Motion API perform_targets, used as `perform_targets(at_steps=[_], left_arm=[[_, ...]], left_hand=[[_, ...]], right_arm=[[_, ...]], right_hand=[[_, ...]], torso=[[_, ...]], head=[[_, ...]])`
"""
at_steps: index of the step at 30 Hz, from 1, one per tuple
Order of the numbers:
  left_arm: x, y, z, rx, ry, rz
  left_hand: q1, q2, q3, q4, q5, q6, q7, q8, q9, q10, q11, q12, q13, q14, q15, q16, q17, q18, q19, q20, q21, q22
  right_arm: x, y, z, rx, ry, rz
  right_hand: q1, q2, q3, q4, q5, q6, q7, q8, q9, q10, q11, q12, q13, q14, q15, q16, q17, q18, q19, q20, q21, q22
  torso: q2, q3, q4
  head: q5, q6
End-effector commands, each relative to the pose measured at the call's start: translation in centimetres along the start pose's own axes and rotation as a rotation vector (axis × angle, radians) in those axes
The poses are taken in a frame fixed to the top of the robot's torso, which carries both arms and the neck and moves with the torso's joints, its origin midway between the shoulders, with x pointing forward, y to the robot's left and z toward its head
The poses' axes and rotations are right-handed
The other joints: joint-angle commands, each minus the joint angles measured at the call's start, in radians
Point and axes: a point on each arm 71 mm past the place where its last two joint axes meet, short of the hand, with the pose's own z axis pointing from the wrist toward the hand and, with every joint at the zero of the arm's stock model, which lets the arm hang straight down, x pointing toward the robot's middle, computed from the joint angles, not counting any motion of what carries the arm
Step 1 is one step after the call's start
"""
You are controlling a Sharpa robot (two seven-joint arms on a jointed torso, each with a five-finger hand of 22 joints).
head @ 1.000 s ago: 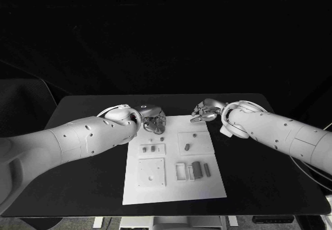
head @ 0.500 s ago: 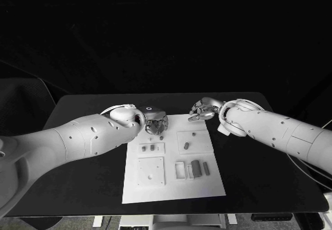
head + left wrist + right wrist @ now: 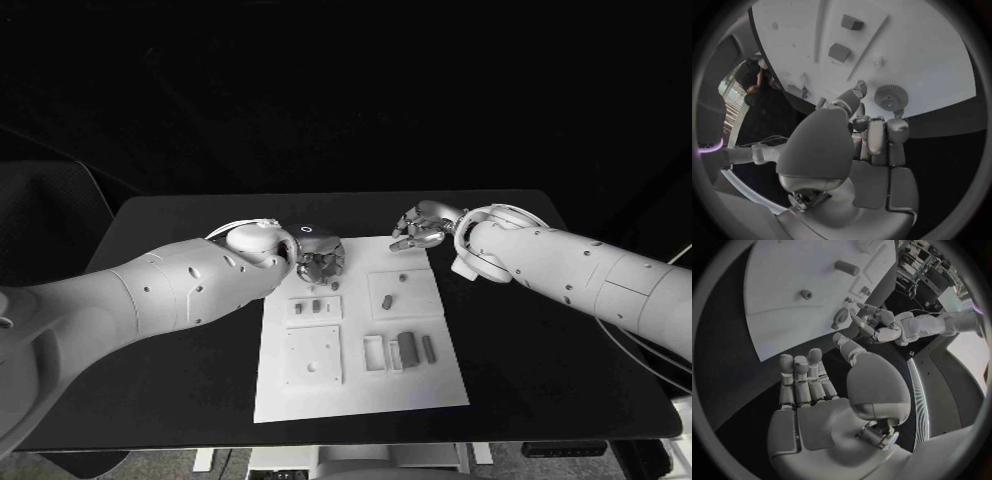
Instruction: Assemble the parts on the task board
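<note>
The task board (image 3: 361,340) sat flat in the middle of the black table (image 3: 562,340), with the little parts (image 3: 408,350) scattered across its recessed panels, most of them in the half farther from the robot. There was also a small round gear (image 3: 890,95) lying at the board's far edge, just past my left hand (image 3: 320,260). From the left wrist cam that hand's fingers (image 3: 877,135) were curled in with nothing in them, tips just short of the gear and not touching it. My right hand (image 3: 421,228) hovered over the board's far right corner, fingers (image 3: 801,377) loosely bent and apart, holding nothing, well apart from the parts on the near half
</note>
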Motion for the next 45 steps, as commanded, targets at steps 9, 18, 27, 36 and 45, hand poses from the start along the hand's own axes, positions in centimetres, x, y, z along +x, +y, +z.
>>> perform_targets(at_steps=[9, 18, 27, 36, 45], left_arm=[[0.52, -0.1, 0.21, 0.014, 0.005, -0.008], [0.67, 0.2, 0.39, 0.0, -0.003, -0.013], [0.91, -0.06, 0.65, 0.004, 0.0, -0.029], [1.26, -0.39, 0.92, 0.01, 0.002, -0.037], [1.35, -0.4, 1.01, 0.008, 0.01, -0.038]], left_hand=[[-0.069, -0.004, -0.048, 0.013, -0.003, -0.012, 0.004, 0.006, -0.002, -0.002, -0.01, 0.034, 0.015, -0.006, -0.013, 0.058, 0.064, 0.063, 0.015, 0.004, 0.136, 0.019], [-0.108, -0.002, -0.078, 0.021, -0.003, -0.027, 0.007, 0.002, -0.005, -0.007, -0.011, 0.043, 0.017, -0.014, -0.014, 0.077, 0.056, 0.068, 0.015, 0.005, 0.136, 0.027], [-0.109, 0.032, -0.065, 0.027, 0.001, -0.024, 0.016, 0.007, -0.004, -0.012, -0.014, 0.045, 0.016, -0.02, -0.016, 0.085, 0.047, 0.073, 0.016, 0.005, 0.132, 0.032], [-0.102, 0.045, -0.055, 0.027, 0.001, -0.02, 0.018, 0.01, -0.004, -0.014, -0.015, 0.046, 0.015, -0.022, -0.016, 0.088, 0.044, 0.075, 0.016, 0.005, 0.131, 0.033], [-0.09, 0.065, -0.033, 0.027, 0.001, -0.007, 0.02, 0.017, -0.001, -0.016, -0.015, 0.048, 0.014, -0.026, -0.017, 0.093, 0.039, 0.078, 0.015, 0.006, 0.13, 0.037]], right_arm=[[0.1, 0.24, -0.02, -0.013, 0.003, 0.0], [0.19, 0.44, 0.02, -0.018, 0.005, 0.001], [0.2, 0.47, -0.01, -0.018, 0.005, 0.001], [0.3, 0.66, 0.08, -0.022, 0.007, 0.001], [0.36, 0.75, 0.1, -0.023, 0.01, 0.001]], right_hand=[[-0.005, 0.006, 0.001, 0.003, 0.007, -0.003, 0.003, 0.006, -0.001, -0.004, 0.0, 0.003, -0.002, -0.004, -0.001, 0.002, -0.001, -0.006, -0.003, 0.002, 0.013, -0.001], [-0.006, 0.006, 0.001, 0.003, 0.007, -0.003, 0.003, 0.006, -0.001, -0.004, 0.0, 0.003, -0.002, -0.003, -0.001, 0.003, -0.002, -0.006, -0.003, 0.002, 0.013, -0.001], [-0.006, 0.006, 0.002, 0.003, 0.007, -0.003, 0.003, 0.006, -0.001, -0.004, 0.0, 0.004, -0.002, -0.003, -0.001, 0.003, -0.002, -0.006, -0.003, 0.002, 0.013, -0.001], [-0.006, 0.006, 0.002, 0.003, 0.007, -0.003, 0.003, 0.006, -0.001, -0.004, 0.0, 0.004, -0.002, -0.003, -0.001, 0.003, -0.002, -0.006, -0.003, 0.002, 0.013, -0.001], [-0.006, 0.006, 0.002, 0.003, 0.007, -0.003, 0.003, 0.007, -0.001, -0.004, 0.0, 0.004, -0.002, -0.003, -0.001, 0.003, -0.002, -0.006, -0.002, 0.002, 0.013, -0.001]], torso=[[0.0, 0.0006, 0.0006], [0.0, 0.0017, 0.0005], [0.0, 0.0025, 0.0003], [-0.001, 0.0018, 0.0015], [-0.001, 0.0014, 0.0015]], head=[[-0.005, -0.005], [-0.006, -0.007], [-0.01, -0.011], [-0.012, -0.013], [-0.013, -0.015]])
